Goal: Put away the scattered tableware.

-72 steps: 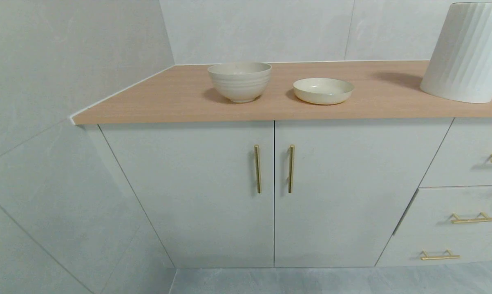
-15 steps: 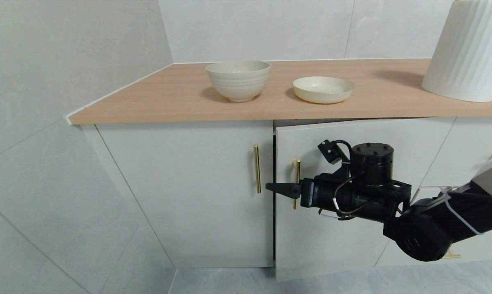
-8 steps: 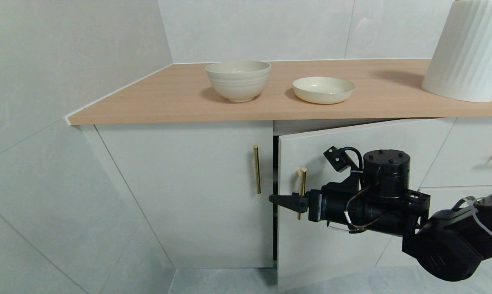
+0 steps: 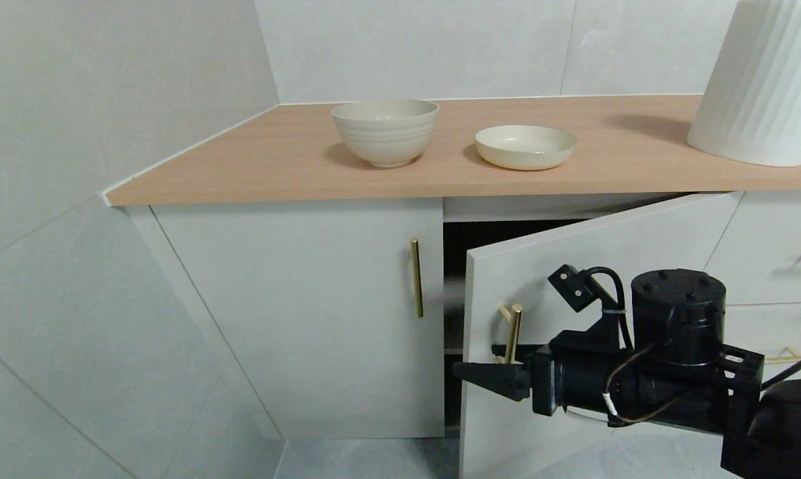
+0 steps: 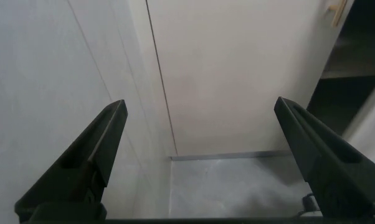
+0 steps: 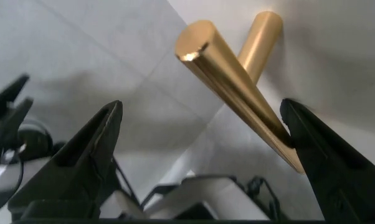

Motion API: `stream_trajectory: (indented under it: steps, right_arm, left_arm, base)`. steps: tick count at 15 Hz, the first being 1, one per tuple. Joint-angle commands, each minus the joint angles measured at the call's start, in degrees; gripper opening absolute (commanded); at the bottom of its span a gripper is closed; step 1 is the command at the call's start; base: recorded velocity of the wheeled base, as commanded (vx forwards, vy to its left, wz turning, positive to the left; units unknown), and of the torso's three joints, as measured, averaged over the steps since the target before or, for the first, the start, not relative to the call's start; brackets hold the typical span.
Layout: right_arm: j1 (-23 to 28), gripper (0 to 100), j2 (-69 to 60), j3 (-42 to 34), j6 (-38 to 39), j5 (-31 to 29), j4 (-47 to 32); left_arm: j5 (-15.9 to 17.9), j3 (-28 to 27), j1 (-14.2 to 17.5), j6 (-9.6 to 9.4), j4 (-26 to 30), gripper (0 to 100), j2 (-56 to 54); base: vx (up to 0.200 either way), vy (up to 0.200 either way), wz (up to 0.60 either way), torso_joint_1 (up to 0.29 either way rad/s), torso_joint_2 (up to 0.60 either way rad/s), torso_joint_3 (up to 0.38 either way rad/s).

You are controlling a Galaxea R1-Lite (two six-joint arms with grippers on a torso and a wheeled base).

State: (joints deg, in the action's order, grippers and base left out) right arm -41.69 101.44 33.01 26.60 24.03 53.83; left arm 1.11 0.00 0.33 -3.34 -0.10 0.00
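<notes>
A deep cream bowl and a shallow cream plate stand side by side on the wooden countertop. Below them the right cabinet door stands partly ajar, with a dark gap at its free edge. My right gripper is open, its fingers either side of that door's gold handle. In the right wrist view the handle rests against one finger of the right gripper. My left gripper is open with nothing in it, low before the shut left door.
The left door's gold handle sits beside the gap. A tall white ribbed container stands on the counter's right end. Drawers with gold pulls lie to the right of the open door. A tiled wall closes the left side.
The right cabinet door has swung further open, drawn by its handle. My right gripper has moved back toward me and lower in the head view with it. Bowl and plate have stayed put.
</notes>
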Motion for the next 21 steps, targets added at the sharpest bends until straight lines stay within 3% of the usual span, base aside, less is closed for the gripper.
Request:
stream_trajectory:
  steps: [1,2,5,8,10,11,12,14,15,16,17,21]
  right_arm:
    - [-1.81,100,-2.12,-1.11,0.03,0.58,0.22]
    - [-1.9,100,-3.0,-2.51,-0.06,0.49,0.31]
    - [-1.9,100,-5.73,-5.41,-0.06,0.49,0.31]
    - [-1.9,100,-8.36,-6.29,-0.06,0.49,0.31]
    - [-1.9,100,-9.42,-7.0,-0.06,0.58,0.31]
    - [-1.9,100,-9.5,-7.0,-0.06,0.49,0.31]
    - [-1.9,100,-9.77,-7.17,-0.06,0.49,0.22]
    - [-1.9,100,-9.94,-7.88,-0.06,0.41,0.31]
    - [-1.9,100,-9.77,-7.79,-0.06,0.41,0.31]
    - [-1.9,100,-9.59,-7.79,-0.14,0.49,0.31]
    - [-1.9,100,-9.5,-7.79,-0.06,0.58,0.22]
    - [-1.99,100,-9.24,-8.14,-0.06,0.67,0.22]
  left_arm:
    - [-0.05,0.0,0.02,-0.18,-0.17,100,0.0]
    - [0.12,-4.48,0.02,0.18,0.36,100,0.26]
    - [2.58,-29.71,-2.53,0.18,7.57,100,19.86]
    - [7.06,-41.84,-3.05,-0.35,7.48,100,41.13]
    - [11.72,-48.6,-3.84,-1.93,6.6,100,56.69]
    - [12.6,-49.83,-5.51,-1.76,6.07,100,60.12]
    - [12.69,-50.45,-11.14,0.53,3.26,100,66.45]
    - [12.69,-49.48,-19.14,8.79,-3.59,100,72.86]
    - [12.6,-49.13,-21.51,12.04,-6.49,100,74.88]
    - [12.6,-48.25,-23.09,13.97,-8.78,100,76.38]
    - [12.51,-45.97,-25.29,14.94,-12.47,100,78.05]
    - [12.51,-38.5,-31.18,15.21,-22.93,100,84.11]
  base:
    - [0.0,0.0,0.0,0.0,0.0,0.0]
    - [0.0,0.0,0.0,0.0,0.0,0.0]
    - [0.0,0.0,0.0,0.0,0.0,0.0]
    - [0.0,0.0,0.0,0.0,0.0,0.0]
    - [0.0,0.0,0.0,0.0,0.0,0.0]
    - [0.0,0.0,0.0,0.0,0.0,0.0]
    - [0.0,0.0,0.0,0.0,0.0,0.0]
    - [0.0,0.0,0.0,0.0,0.0,0.0]
    - [0.0,0.0,0.0,0.0,0.0,0.0]
    - [0.0,0.0,0.0,0.0,0.0,0.0]
    - [0.0,0.0,0.0,0.0,0.0,0.0]
    - [0.0,0.0,0.0,0.0,0.0,0.0]
